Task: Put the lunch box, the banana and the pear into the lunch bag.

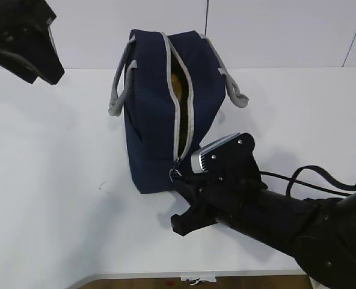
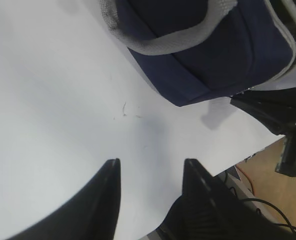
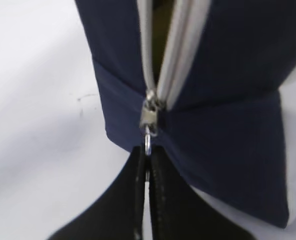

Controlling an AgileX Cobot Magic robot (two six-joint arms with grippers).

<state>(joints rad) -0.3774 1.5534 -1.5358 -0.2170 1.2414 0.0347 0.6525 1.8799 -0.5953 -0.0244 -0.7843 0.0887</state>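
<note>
The navy lunch bag (image 1: pixel 151 120) lies on the white table with its grey zipper partly open along the top. Something yellow (image 1: pixel 179 84) shows through the gap; I cannot tell whether it is the banana or the pear. The lunch box is hidden. My right gripper (image 3: pixel 147 152) is shut on the zipper's ring pull (image 3: pixel 148 142) at the bag's near end, by the slider (image 1: pixel 175 174). My left gripper (image 2: pixel 150 167) hangs open and empty over bare table, left of the bag (image 2: pixel 213 55), at the upper left of the exterior view (image 1: pixel 49 72).
Grey webbing handles (image 1: pixel 119 84) hang off both sides of the bag. The table's front edge (image 1: pixel 166 277) runs just under my right arm, with the floor beyond it (image 2: pixel 268 175). A black cable (image 1: pixel 310 174) loops from my right arm above the table at the right.
</note>
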